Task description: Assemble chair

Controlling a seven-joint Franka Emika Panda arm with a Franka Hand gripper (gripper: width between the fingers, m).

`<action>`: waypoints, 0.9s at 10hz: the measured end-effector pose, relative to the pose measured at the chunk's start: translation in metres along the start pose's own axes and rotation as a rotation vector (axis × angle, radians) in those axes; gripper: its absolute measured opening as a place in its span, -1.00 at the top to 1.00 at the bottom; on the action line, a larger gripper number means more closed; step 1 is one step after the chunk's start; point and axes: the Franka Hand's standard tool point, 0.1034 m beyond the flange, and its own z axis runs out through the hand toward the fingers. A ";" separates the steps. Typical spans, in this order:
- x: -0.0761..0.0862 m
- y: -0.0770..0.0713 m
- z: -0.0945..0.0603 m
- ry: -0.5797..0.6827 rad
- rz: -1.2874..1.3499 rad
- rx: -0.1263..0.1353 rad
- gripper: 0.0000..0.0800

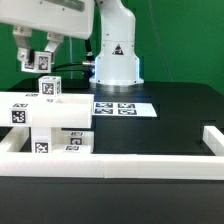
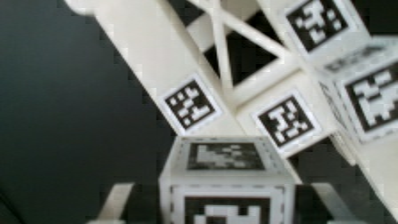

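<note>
My gripper [image 1: 38, 66] hangs at the exterior view's upper left, shut on a short white chair part [image 1: 47, 86] with black-and-white tags. In the wrist view that tagged block [image 2: 226, 180] sits squeezed between the two fingers [image 2: 121, 203]. Below it lie the other chair parts [image 1: 45, 122], white bars and blocks with tags, stacked at the exterior view's left. The wrist view shows these as crossed white bars [image 2: 157, 50] with several tags, right under the held block. I cannot tell whether the held block touches them.
The marker board [image 1: 118, 108] lies flat on the black table in front of the arm's base [image 1: 116, 66]. A long white border rail [image 1: 120, 160] runs along the front, and another rail [image 1: 211, 139] stands at the exterior view's right.
</note>
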 end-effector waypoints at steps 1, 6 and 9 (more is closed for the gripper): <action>0.004 -0.002 0.001 -0.001 0.005 0.002 0.28; 0.003 -0.002 0.005 0.000 0.007 -0.011 0.28; 0.011 0.001 0.008 -0.008 0.000 0.006 0.28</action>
